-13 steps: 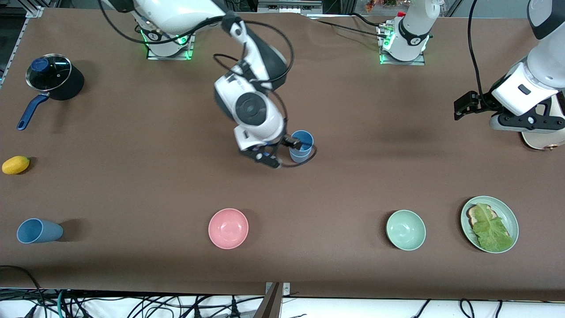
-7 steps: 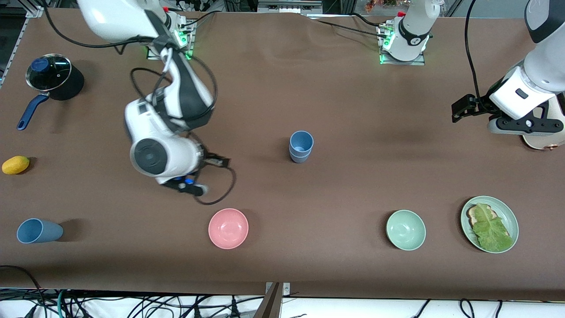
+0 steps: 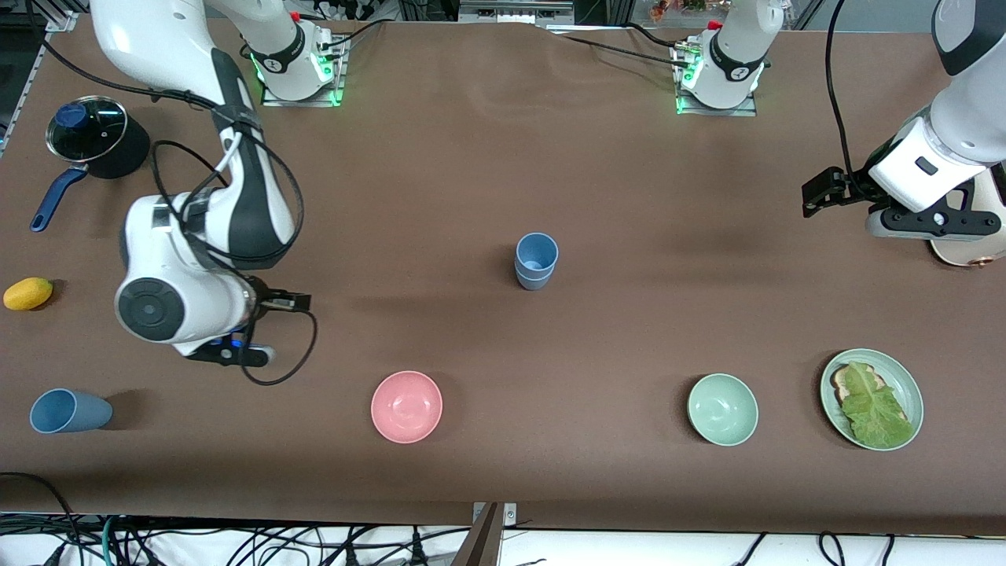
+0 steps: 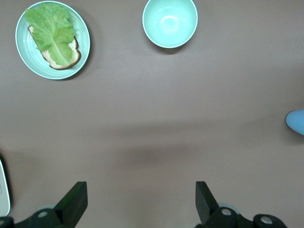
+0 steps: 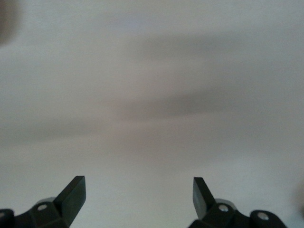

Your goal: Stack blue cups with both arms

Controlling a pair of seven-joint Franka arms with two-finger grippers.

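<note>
Two blue cups point(image 3: 536, 262) stand upright in the middle of the table, one nested in the other. A sliver of blue cup point(image 4: 296, 122) shows at the edge of the left wrist view. Another blue cup point(image 3: 69, 411) lies on its side near the front edge at the right arm's end. My right gripper point(image 3: 269, 328) is open and empty over bare table between the lying cup and the pink bowl; its wrist view point(image 5: 137, 194) shows only blurred table. My left gripper point(image 3: 821, 192) is open and empty over the left arm's end; its fingers also show in its wrist view point(image 4: 141, 199).
A pink bowl point(image 3: 406, 406), a mint-green bowl point(image 3: 722, 409) and a green plate with bread and lettuce point(image 3: 871, 399) sit along the front. A lidded black pot point(image 3: 96, 138) and a lemon point(image 3: 27, 293) are at the right arm's end. A pale rounded object point(image 3: 971, 251) sits under the left arm.
My right gripper has let go of the top cup, leaving it nested in the other, and swung away toward the right arm's end of the table. The left arm has barely moved.
</note>
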